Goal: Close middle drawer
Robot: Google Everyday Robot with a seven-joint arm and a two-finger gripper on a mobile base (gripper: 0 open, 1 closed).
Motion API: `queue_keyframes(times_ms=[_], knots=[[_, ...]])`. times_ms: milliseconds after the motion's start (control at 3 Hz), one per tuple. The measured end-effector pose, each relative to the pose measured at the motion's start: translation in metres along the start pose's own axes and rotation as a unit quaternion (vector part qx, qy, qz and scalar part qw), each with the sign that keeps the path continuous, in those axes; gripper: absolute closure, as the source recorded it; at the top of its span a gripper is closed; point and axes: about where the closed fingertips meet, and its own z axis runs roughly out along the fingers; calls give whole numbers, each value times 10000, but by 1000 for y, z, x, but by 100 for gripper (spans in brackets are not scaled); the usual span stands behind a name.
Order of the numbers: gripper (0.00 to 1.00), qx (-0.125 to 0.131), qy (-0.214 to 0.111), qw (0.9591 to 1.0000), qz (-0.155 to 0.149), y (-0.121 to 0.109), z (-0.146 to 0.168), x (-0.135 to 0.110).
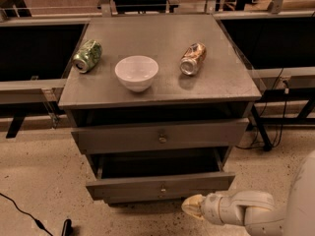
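Nearby, tool [193, 206] below open middle drawer [147, 187]

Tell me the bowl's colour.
White bowl, camera view. Gripper low, below the right part of the middle drawer.

Wht rounded arm [248, 211] w/ cream claw [192, 206], btm-rt of view.

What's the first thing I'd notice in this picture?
Probably the middle drawer, pulled out and showing its dark inside. On the cabinet top a white bowl sits between a green can on the left and a brownish can on the right, both lying down. The robot's gripper is low down, just in front of the drawer's right end.
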Motion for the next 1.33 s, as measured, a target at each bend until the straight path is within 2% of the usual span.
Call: queue_keyframes(times_ms=[333,667,1000,1333], knots=[[100,-498,224,9978,-381,12,7,-5],[100,-859,354,9938,-612,24,13,-7],[100,-1085,359,9903,-791,33,17,-7],[100,-1107,363,9899,-808,34,17,-6]])
